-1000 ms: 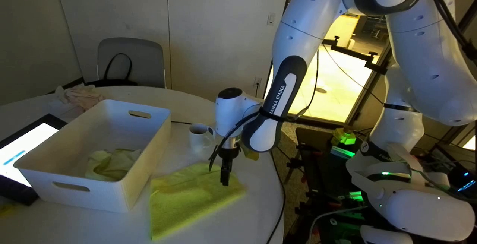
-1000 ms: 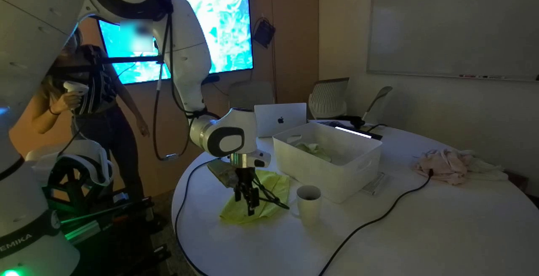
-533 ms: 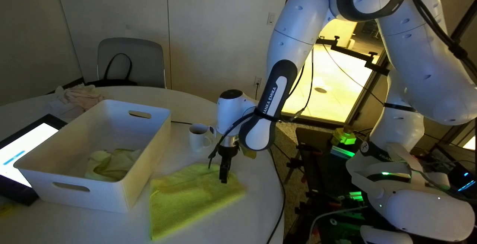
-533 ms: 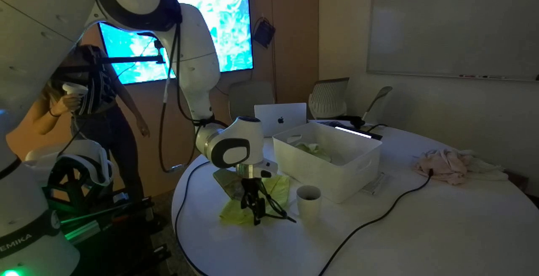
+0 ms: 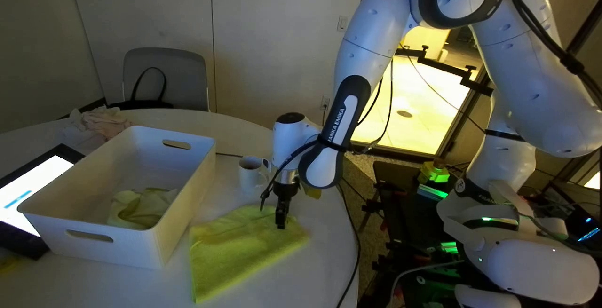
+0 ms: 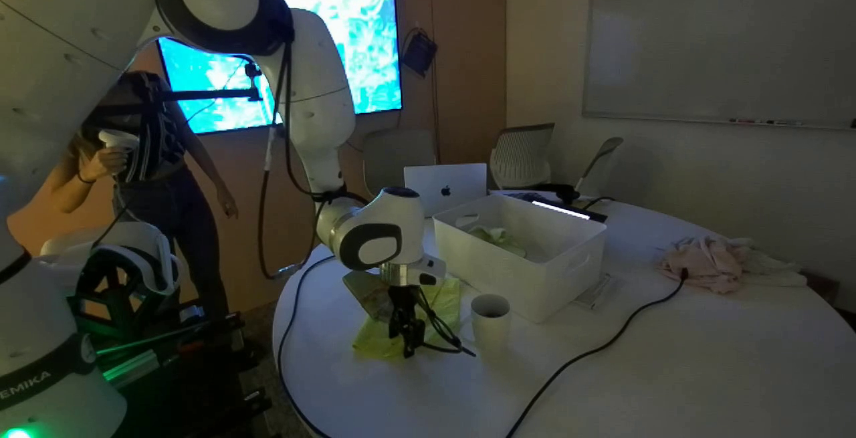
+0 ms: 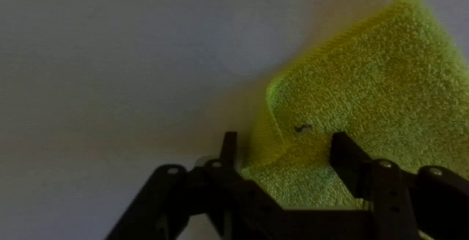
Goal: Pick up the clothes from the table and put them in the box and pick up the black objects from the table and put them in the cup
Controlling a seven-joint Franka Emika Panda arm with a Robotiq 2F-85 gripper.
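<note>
yellow-green terry towel (image 5: 235, 256) lies on the white tabletop (image 6: 642, 384), just beside the white plastic box (image 5: 127, 249). tool (image 7: 284, 135) hangs point-down over one edge, its fingers (image 7: 346, 155) spread wide: one over the towel, the other just past the hem. can't tell from here whether either tip touches cloth. wrist view: folded bit of hem between the fingers, small dark fleck (image 7: 303, 128) near the fold. inside the box, one crumpled pale green cloth (image 5: 141, 209). white mug (image 6: 490, 338) upright, near towel and box, its inside dark; i can't make out contents. pink and white cloth heap (image 6: 709, 264) on the box's far side from the tool. silver laptop (image 6: 428, 190) behind the box, in an exterior view. behind the arm (image 6: 321, 83), a person (image 6: 170, 197) in a striped top holds a white controller (image 6: 119, 138).
</note>
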